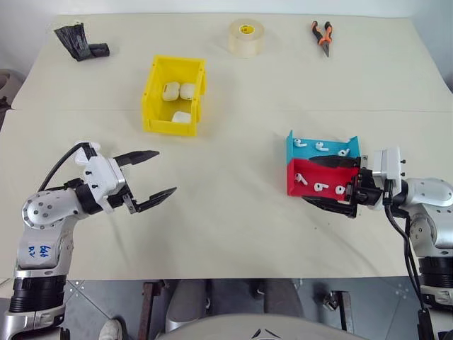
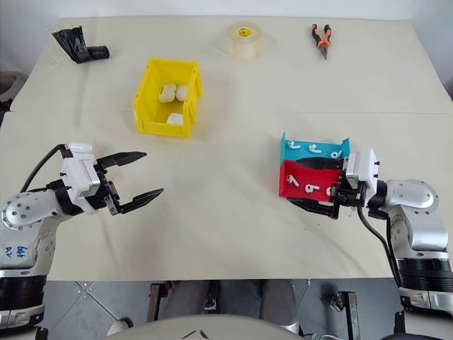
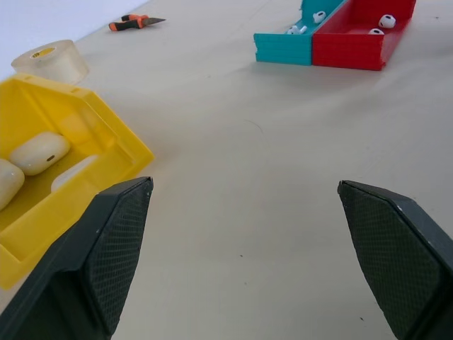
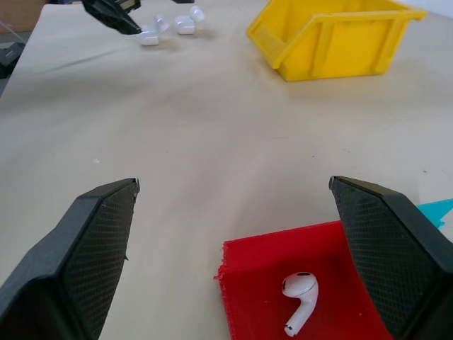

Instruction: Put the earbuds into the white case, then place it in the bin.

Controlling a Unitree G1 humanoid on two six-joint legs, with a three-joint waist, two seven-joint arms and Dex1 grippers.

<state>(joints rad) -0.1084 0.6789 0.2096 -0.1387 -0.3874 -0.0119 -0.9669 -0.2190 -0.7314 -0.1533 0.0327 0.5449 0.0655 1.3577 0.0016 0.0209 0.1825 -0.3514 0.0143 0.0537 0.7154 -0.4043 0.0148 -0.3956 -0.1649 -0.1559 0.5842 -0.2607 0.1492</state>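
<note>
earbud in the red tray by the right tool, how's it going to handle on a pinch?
The earbud looks glossy and rounded, so it will likely slip between the wide textured fingers. It is tiny beside the right tool, so probably very light and easily flicked. It lies loose in the red tray, so it may skid toward a wall.

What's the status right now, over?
Left gripper open, holding nothing. Right gripper open around the red tray. Earbuds loose in trays. Three white cases in yellow bin. Nothing blocking.

Silver arms, black cables, textured fingers [image 3: 106,262]
</note>
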